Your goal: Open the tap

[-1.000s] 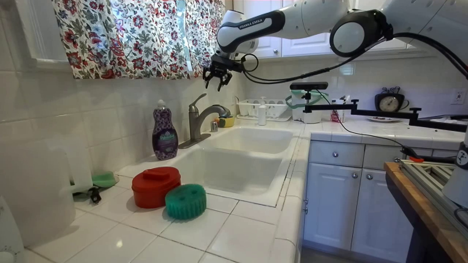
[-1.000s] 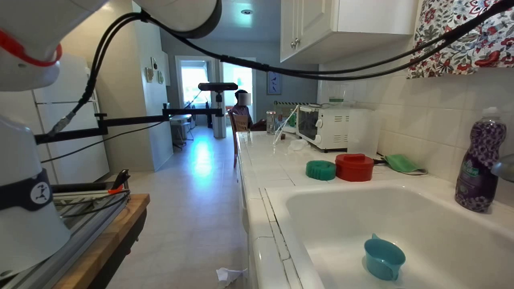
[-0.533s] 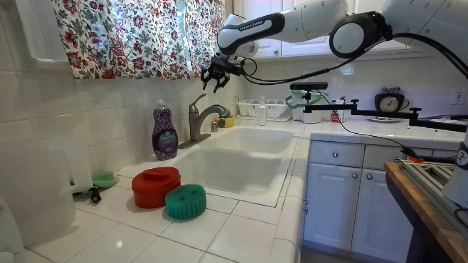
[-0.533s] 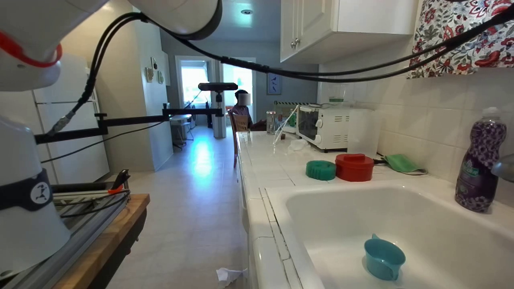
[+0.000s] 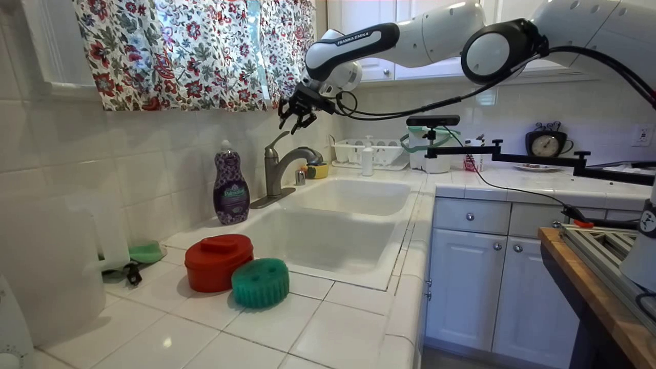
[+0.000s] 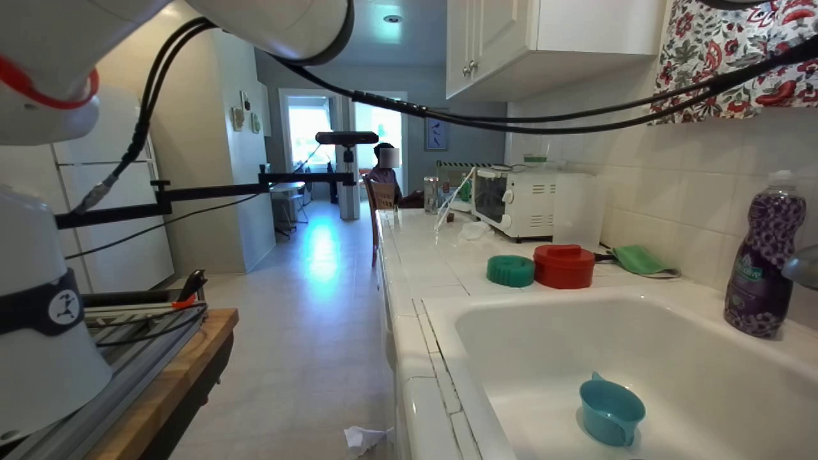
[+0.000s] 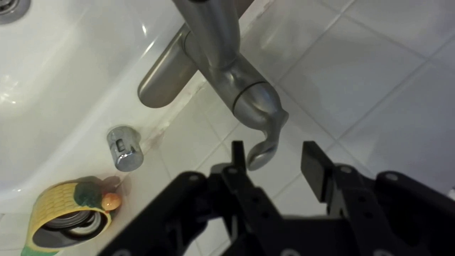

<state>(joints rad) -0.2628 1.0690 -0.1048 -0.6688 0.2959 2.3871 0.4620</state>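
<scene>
Your gripper [image 7: 273,151] hangs, jaws apart, near the lever handle [image 7: 263,154] of the brushed-metal kitchen faucet [image 5: 274,177], standing on the wall-side rim of the double sink [image 5: 328,243] beside a purple Palmolive bottle [image 5: 231,192].

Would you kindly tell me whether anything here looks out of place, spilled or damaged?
Yes: in an exterior view, a crumpled white scrap, possibly paper, lies on the floor near the counter, as if dropped. The edge tiles along the sink also look unevenly grouted, perhaps from wear. Nothing looks clearly spilled.
</scene>
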